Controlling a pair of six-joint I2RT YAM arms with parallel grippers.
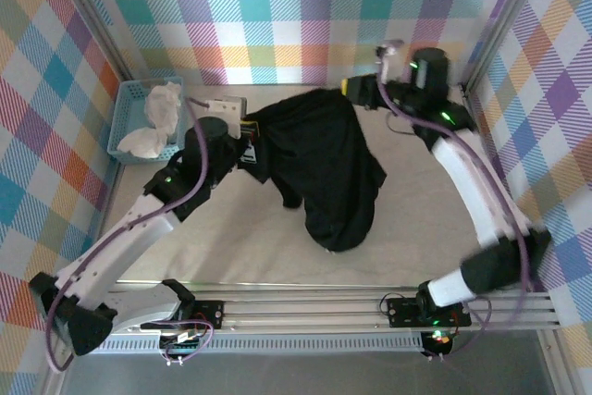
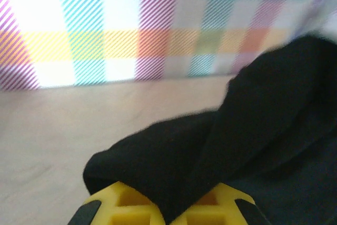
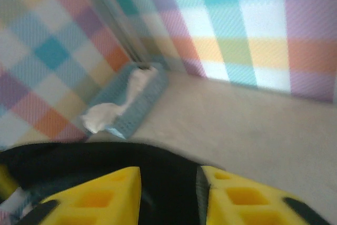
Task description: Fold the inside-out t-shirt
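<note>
Light-blue rectangular plastic mesh basket [image 1: 118, 125]: upper left of the top view, at the far left corner of the table. Crumpled white cloth [image 1: 159, 116]: inside the basket, heaped above its rim. Pale beige table surface [image 1: 421, 215]: centre of the frame. Pastel plaid wall panels [image 1: 305, 16]: across the top and down both sides. Silver aluminium rails [image 1: 314, 307]: along the bottom edge, running left to right.
</note>
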